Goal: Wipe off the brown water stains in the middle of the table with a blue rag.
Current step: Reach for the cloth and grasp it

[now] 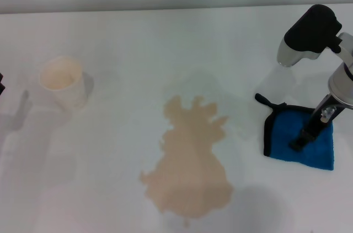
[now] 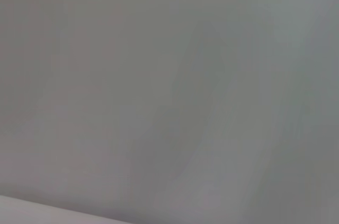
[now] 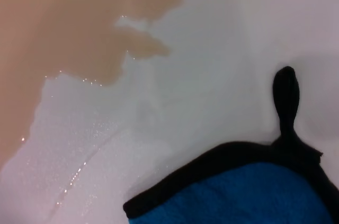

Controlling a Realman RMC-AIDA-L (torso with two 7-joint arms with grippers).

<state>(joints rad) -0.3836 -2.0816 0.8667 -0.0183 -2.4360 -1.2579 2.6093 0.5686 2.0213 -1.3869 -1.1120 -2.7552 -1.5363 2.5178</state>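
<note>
Brown water stains (image 1: 190, 161) spread mid table (image 1: 110, 51), nearest front edge. Blue rag (image 1: 309, 145) flat, well to their right. Right gripper (image 1: 302, 139) down onto rag's middle; finger spread can't tell. Left gripper unseen.

The white table (image 1: 121, 34) carried a brown puddle (image 1: 190, 161) at its middle, a blue rag (image 1: 300, 139) to the right (black-edged), and a paper cup (image 1: 63, 81) far left.

Soft even overhead light, faint shadows on the table (image 1: 121, 34), blurred featureless left wrist view.
</note>
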